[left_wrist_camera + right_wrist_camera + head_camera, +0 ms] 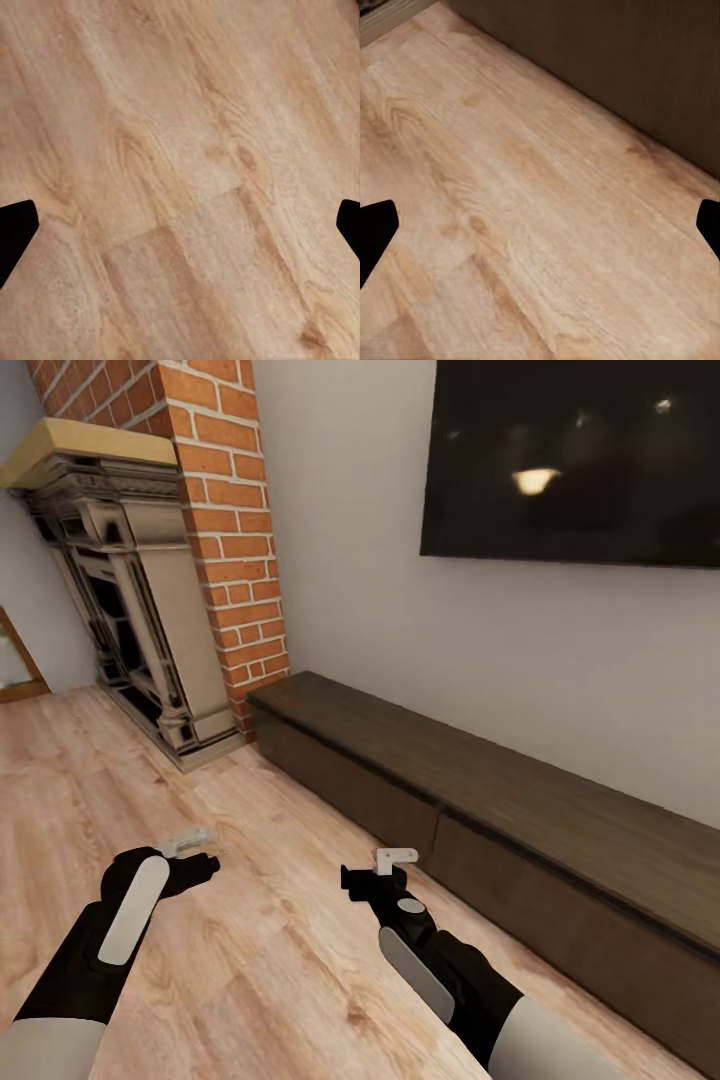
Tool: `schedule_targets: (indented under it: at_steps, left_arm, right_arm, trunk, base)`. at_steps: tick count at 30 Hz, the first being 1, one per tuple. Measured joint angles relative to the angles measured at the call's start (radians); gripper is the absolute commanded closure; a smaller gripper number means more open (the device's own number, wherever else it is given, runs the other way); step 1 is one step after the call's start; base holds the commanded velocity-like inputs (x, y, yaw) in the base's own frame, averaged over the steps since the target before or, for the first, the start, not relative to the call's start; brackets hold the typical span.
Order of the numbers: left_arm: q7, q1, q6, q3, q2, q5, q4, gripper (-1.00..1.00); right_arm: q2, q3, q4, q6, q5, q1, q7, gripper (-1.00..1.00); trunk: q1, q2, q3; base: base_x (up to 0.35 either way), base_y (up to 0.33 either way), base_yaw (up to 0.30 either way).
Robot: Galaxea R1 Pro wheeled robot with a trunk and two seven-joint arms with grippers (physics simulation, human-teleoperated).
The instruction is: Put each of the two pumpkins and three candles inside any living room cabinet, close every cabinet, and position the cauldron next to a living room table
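Note:
The cabinet [480,800] is a long low dark-brown unit along the white wall, and its drawer fronts sit flush and shut. My right gripper [365,880] hangs open over the wood floor just in front of it. In the right wrist view, the right gripper [540,232] is empty and the cabinet front [622,60] lies beyond it. My left gripper [200,860] is open and empty over bare floor further left; the left wrist view also shows the left gripper [180,232] with nothing between its fingers. The pumpkins, candles, cauldron and table are out of view.
A brick chimney column [230,510] and an ornate fireplace surround [130,600] stand at the cabinet's left end. A dark TV screen [570,460] hangs on the wall above the cabinet. Light wood floor [250,960] stretches under both arms.

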Motion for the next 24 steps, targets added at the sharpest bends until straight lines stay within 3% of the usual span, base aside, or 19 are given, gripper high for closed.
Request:
schedule_targets:
  at_steps: [10, 17, 24]
  left_arm:
    - [-0.001, 0.0, 0.0, 0.0, 0.001, 0.0, 0.003, -1.0]
    - [-0.001, 0.0, 0.0, 0.0, 0.003, 0.0, 0.005, -1.0]
    - [-0.001, 0.0, 0.0, 0.0, 0.004, 0.0, 0.006, -1.0]
  right_arm:
    - [0.0, 0.0, 0.0, 0.0, 0.0, 0.0, 0.0, -1.0]
    - [0.0, 0.0, 0.0, 0.0, 0.035, 0.0, -0.001, -1.0]
    - [0.0, 0.001, 0.0, 0.0, 0.041, 0.0, 0.0, -1.0]
  trunk:
    - [0.0, 0.0, 0.0]
    - [0.0, 0.0, 0.0]
    - [0.0, 0.0, 0.0]
  base:
    - [0.269, 0.199, 0.279]
    - [0.271, 0.197, 0.279]
    - [0.271, 0.197, 0.279]
